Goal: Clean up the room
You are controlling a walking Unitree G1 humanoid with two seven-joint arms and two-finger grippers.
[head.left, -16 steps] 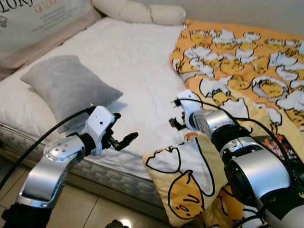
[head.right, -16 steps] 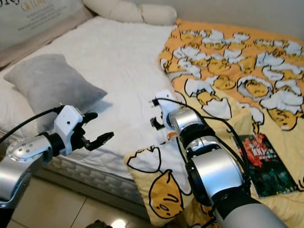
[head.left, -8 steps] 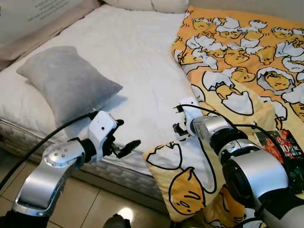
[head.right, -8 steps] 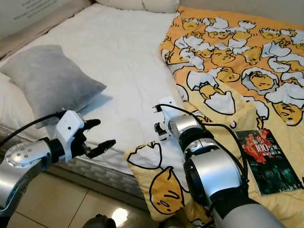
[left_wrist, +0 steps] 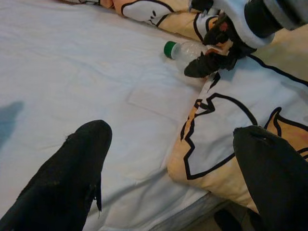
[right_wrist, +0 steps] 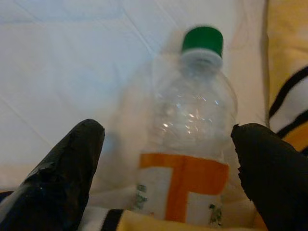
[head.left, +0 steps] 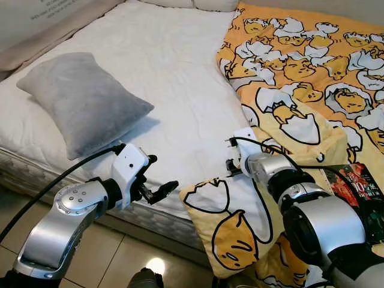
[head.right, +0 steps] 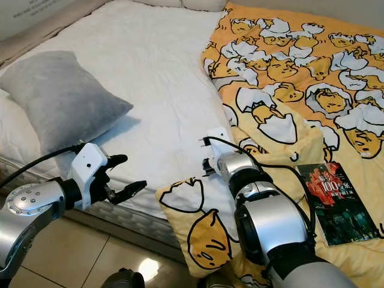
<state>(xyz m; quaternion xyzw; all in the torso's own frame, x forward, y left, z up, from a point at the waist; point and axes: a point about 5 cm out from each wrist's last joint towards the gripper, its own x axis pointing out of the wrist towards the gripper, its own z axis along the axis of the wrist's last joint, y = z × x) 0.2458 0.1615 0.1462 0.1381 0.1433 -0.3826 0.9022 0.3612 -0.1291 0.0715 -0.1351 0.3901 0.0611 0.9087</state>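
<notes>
A clear plastic bottle [right_wrist: 192,125] with a green cap and an orange label lies on the white mattress [head.left: 174,78], against the edge of the yellow egg-print blanket [head.left: 240,228]. My right gripper [right_wrist: 166,130] is open, with one black finger on each side of the bottle and not touching it. From the left wrist the bottle [left_wrist: 185,48] lies just past the right gripper [left_wrist: 211,50]. My left gripper [head.left: 159,177] hovers open and empty over the mattress's near edge, left of the blanket's corner.
A grey pillow [head.left: 84,102] lies on the left of the bed. A dark book [head.right: 336,201] rests on the blanket at the right. The blanket hangs over the mattress's front edge above the tiled floor [head.left: 120,264].
The camera has tilted down and drawn closer to the bed. My right gripper has sunk slightly toward the blanket's edge. The left gripper keeps its open pose.
</notes>
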